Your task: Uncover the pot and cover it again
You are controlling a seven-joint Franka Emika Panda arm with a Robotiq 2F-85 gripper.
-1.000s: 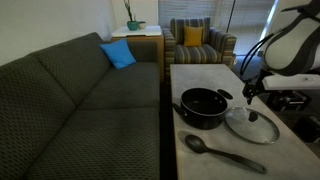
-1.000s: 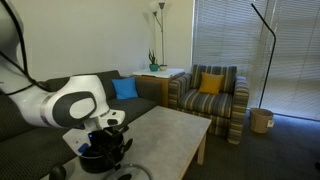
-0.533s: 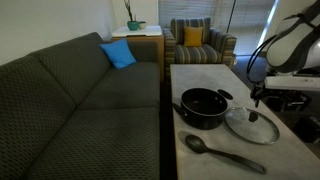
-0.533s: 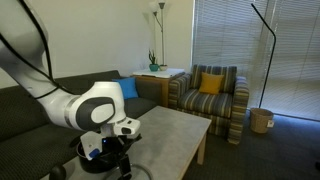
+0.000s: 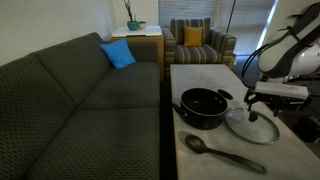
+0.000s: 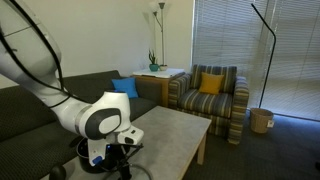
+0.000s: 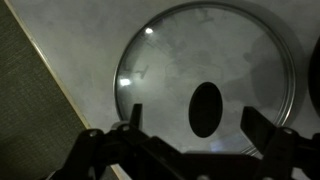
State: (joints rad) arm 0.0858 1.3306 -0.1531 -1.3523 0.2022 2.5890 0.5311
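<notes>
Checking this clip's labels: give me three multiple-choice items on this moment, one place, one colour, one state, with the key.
1. Where is the glass lid? A flat on the table beside the pot; B on the pot; C lifted in the air.
2. What colour is the cushion on the sofa? A yellow; B red; C blue.
3. How is the gripper? A shut on the lid; B open above the lid; C shut, away from the lid.
Key: 1 A, the pot stands uncovered, lid next to it; 2 C, bright blue against the dark sofa; 3 B, wrist view shows fingers spread either side of the knob.
</notes>
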